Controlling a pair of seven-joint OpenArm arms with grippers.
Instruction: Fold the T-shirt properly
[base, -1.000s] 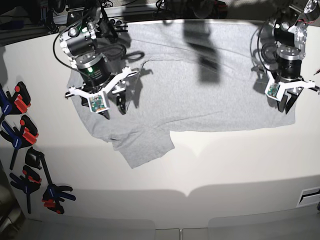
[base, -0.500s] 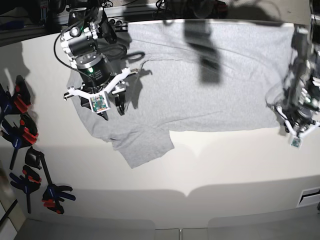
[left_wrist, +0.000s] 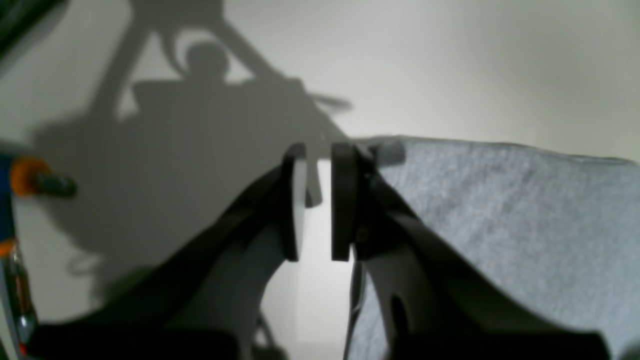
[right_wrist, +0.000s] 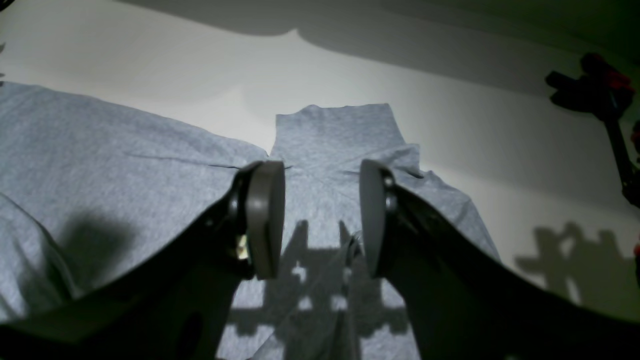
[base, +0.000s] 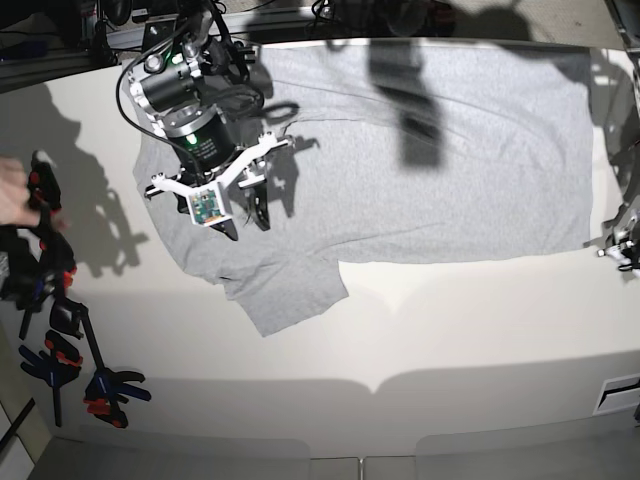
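The T-shirt (base: 420, 170) lies spread flat on the white table, plain light grey side up, with one sleeve (base: 285, 295) sticking out toward the front. My right gripper (base: 245, 215) hovers over the shirt beside that sleeve. In the right wrist view this gripper (right_wrist: 320, 215) is open with nothing between its fingers, and the sleeve (right_wrist: 340, 130) lies just ahead. My left gripper (left_wrist: 318, 200) is off the shirt's edge (left_wrist: 500, 210), over bare table, its jaws a narrow gap apart and empty. Only a bit of the left arm (base: 625, 240) shows at the base view's right edge.
Several black, red and blue spring clamps (base: 45, 270) lie along the table's left side, and a person's hand (base: 15, 195) reaches among them. Clamps (right_wrist: 600, 90) also show in the right wrist view. An orange-tipped tool (left_wrist: 30, 175) sits beside the left gripper.
The left arm swung from above the shirt's right corner out to the table's right edge. The right gripper shifted slightly rightward. A hand appeared by the clamps.
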